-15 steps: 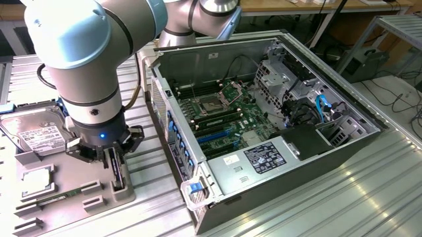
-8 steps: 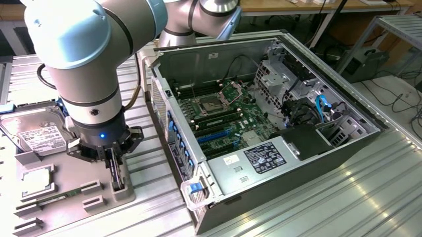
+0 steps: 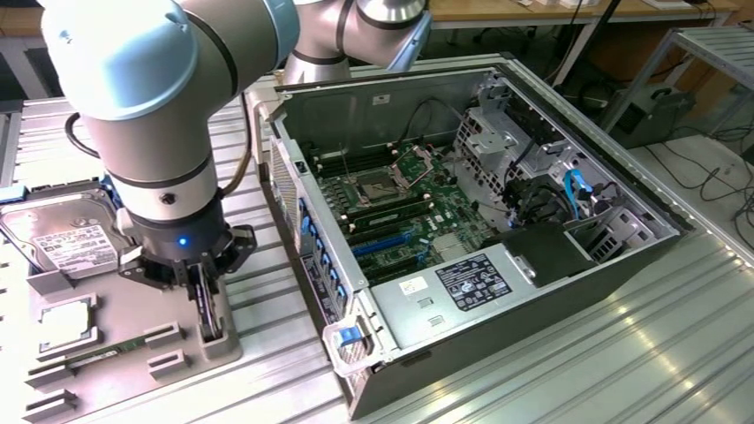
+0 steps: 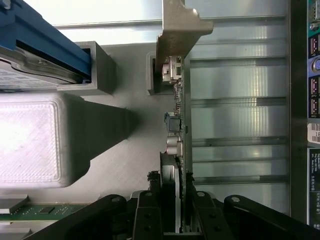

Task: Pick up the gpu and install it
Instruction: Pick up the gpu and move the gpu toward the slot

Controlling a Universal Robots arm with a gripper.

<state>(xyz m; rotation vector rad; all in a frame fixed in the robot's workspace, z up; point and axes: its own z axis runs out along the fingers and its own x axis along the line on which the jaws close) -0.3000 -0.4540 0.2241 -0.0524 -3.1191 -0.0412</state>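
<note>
At the grey tray [image 3: 124, 305], hand [image 4: 178, 182] clamps gpu [image 4: 172, 55] upright

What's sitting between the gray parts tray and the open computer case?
Nothing: just a bare strip of metal table, seen in the exterior view.

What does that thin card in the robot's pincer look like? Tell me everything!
The gpu is a thin, flat, dark card standing on its edge. Small chips and a round silvery part stick out of one face. A pale metal bracket caps one end, right beside a grey block. The pincer is closed on the other end, one finger on each face. The card is outside the computer case, over the grey tray.
</note>
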